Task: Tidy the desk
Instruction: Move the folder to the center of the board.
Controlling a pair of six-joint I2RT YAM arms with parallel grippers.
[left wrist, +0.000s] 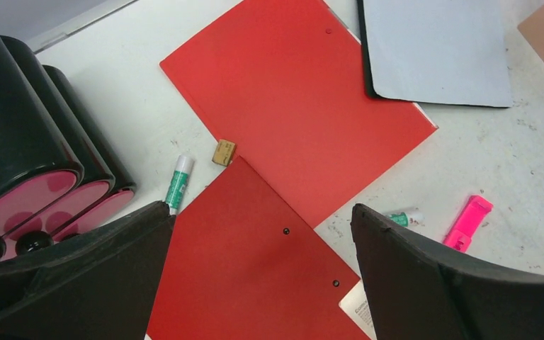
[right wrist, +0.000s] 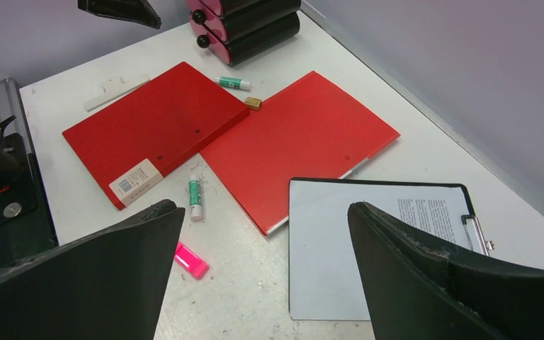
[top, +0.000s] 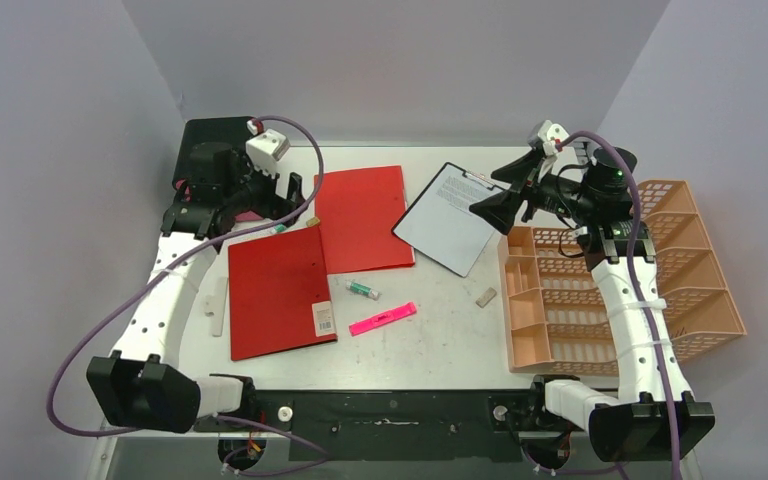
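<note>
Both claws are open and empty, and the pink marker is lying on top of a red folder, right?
Not quite. The top view shows the pink marker lying on the bare desk beside the nearer red folder, not on it. The left claw and right claw are indeed open and empty.
</note>
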